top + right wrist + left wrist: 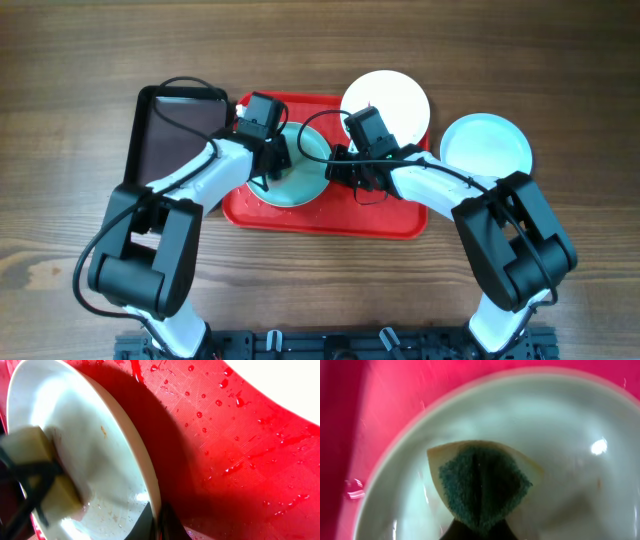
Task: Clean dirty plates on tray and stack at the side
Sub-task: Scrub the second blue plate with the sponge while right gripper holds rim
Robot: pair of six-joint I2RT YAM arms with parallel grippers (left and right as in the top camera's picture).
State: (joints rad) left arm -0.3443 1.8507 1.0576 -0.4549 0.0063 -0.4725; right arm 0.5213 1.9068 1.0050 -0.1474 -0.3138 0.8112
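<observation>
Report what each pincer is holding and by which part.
Left pincer: a folded green-and-yellow sponge, pinched at its near end, against the mint plate. Right pincer: that plate, clamped by its rim.

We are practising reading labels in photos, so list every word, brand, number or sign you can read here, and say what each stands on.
None: no text can be read in any view.
The red tray, the black tray, the mint plate on the tray, the white plate, the other mint plate and the sponge show no lettering.
</observation>
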